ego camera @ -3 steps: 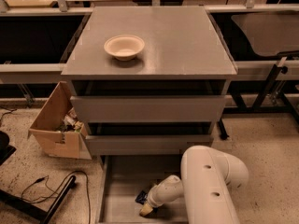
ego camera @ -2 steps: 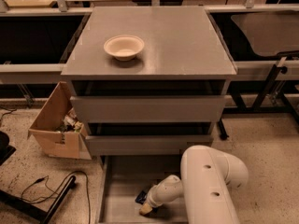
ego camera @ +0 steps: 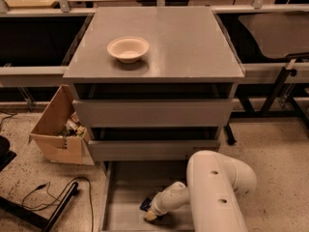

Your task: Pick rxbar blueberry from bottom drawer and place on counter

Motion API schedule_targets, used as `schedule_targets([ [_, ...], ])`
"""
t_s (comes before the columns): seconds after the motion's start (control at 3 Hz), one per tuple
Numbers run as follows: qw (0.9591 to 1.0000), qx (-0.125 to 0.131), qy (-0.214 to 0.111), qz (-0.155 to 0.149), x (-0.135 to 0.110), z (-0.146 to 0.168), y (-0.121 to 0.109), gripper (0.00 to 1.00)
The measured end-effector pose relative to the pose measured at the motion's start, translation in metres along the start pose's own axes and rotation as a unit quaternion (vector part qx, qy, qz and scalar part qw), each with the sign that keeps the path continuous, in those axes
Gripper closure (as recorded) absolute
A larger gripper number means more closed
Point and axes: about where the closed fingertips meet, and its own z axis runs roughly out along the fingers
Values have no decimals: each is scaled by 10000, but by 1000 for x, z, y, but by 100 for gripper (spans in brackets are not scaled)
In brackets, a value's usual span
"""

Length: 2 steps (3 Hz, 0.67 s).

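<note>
I am reading the gripper (ego camera: pixel 151 215) low inside the open bottom drawer (ego camera: pixel 126 187), toward its near end, at the tip of the white arm (ego camera: pixel 219 187) that is hanging over the drawer's right half. The bar (ego camera: pixel 146 204) is lying on the drawer floor and appears to be touching the gripper on its far side. The gripper is shut, but I cannot tell whether it is clamped on the bar. The counter (ego camera: pixel 183 47) is carrying a beige bowl (ego camera: pixel 128 48) on its left half. A box (ego camera: pixel 55 129) is standing on the ground left of the cabinet.
</note>
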Motion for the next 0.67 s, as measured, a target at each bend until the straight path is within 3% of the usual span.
schedule_targets([
  [0.67, 10000, 0, 0, 0, -4, -8, 1, 100],
])
